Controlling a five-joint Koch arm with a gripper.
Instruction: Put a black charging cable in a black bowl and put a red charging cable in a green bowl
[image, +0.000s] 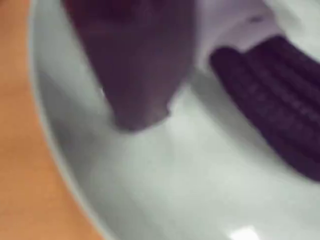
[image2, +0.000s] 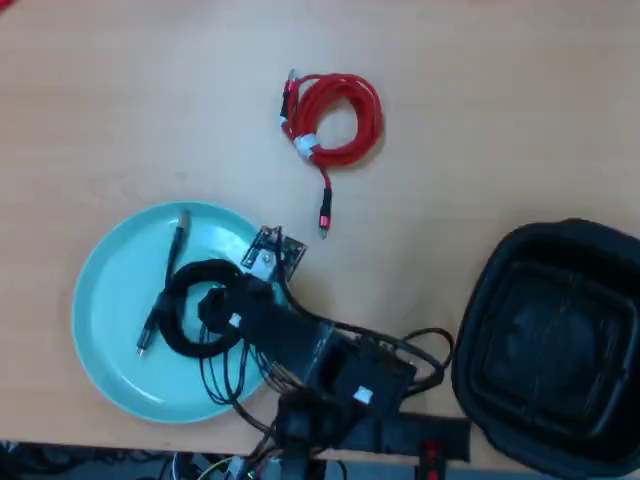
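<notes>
Trouble looms: black charging cable (image2: 195, 310) lies in the green bowl (image2: 110, 330), wrong dish, far left of the black bowl (image2: 555, 345); gripper (image2: 215, 308) over it, grip unclear, might leave it there.

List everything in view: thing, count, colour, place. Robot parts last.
black charging cable: one, black, coiled ring lying in the green bowl, its loose plug end reaching toward the bowl's upper left in the overhead view.
green bowl: one, pale turquoise, lower left of the overhead view.
red charging cable: one, red with a white tie, coiled on the table at upper centre, outside both bowls.
black bowl: one, black, right edge of the overhead view, nothing seen inside it.
table: one, light wood.
arm: one, black, bottom centre, reaching over the green bowl.
end effector: one, dark, at the black coil; open or shut cannot be told.
</notes>
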